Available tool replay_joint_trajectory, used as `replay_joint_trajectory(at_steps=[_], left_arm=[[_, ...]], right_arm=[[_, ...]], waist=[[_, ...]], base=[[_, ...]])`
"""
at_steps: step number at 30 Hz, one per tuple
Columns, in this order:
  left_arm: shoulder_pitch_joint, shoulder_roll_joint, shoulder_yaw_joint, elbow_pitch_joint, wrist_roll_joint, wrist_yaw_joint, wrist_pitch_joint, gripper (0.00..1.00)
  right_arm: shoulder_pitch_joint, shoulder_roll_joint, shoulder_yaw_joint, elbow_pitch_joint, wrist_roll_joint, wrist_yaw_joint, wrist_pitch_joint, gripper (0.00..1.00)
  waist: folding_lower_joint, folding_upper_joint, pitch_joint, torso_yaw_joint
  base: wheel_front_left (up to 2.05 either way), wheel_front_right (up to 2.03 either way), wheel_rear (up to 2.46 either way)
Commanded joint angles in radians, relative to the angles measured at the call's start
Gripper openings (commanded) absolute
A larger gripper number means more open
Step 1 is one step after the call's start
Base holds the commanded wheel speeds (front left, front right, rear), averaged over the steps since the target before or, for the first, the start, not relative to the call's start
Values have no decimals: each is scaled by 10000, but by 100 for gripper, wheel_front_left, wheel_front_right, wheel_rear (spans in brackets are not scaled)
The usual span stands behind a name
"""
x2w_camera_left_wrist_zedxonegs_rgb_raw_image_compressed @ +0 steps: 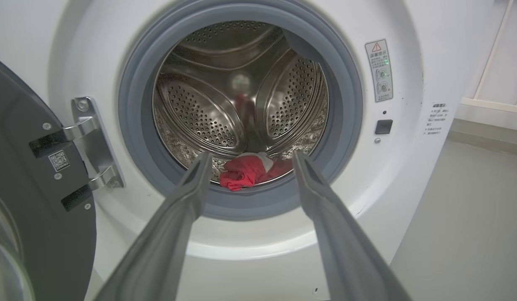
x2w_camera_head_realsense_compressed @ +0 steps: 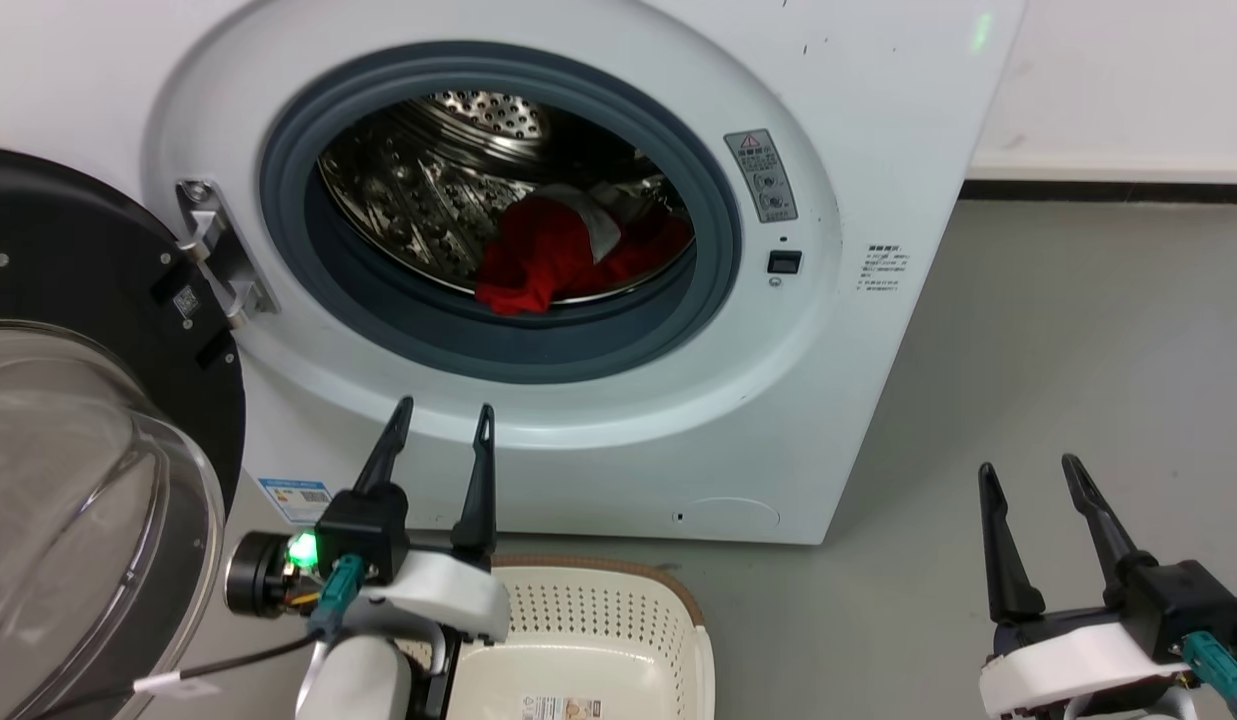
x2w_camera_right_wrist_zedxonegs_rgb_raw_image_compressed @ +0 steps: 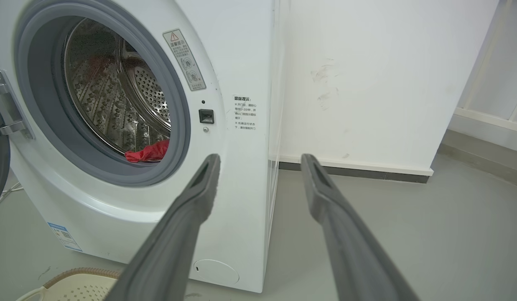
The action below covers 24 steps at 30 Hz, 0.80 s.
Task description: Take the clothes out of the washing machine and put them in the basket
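Red clothes [x2w_camera_head_realsense_compressed: 548, 258], one heap; one cream basket [x2w_camera_head_realsense_compressed: 598, 612].

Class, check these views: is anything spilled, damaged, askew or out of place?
Nothing stands out. The bright red fabric clothes lie inside the white front-loading washing machine, its black-framed glass door open, and the cream perforated plastic basket stands upright below. Only faint scuffs mark the white wall.

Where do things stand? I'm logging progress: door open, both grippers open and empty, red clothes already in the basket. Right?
No: the head view shows the clothes inside the washing machine, not in the basket. Door open; left gripper and right gripper open and empty.
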<state>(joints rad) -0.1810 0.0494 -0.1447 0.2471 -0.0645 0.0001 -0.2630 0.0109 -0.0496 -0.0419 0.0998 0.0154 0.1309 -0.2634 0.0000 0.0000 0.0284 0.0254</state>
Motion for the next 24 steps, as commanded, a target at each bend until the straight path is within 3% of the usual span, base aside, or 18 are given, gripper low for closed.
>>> replay_joint_trajectory(at_steps=[1, 12, 24], left_arm=[[-233, 17, 34, 28, -13, 24, -28, 100], [-2195, 106, 516, 1025, 72, 123, -26, 100], [-5298, 777, 912, 3238, 284, 112, -26, 100]], right_arm=[[-133, -12, 32, -82, 21, -3, -21, 100], [-836, -9, 321, -805, 172, -3, -14, 100], [-1874, -6, 900, -1251, 432, -3, -13, 100]], waist=[[0, 0, 176, -46], [0, 0, 1941, -592], [0, 0, 4415, -1384]], base=[[0, 0, 0], [0, 0, 0], [0, 0, 0]])
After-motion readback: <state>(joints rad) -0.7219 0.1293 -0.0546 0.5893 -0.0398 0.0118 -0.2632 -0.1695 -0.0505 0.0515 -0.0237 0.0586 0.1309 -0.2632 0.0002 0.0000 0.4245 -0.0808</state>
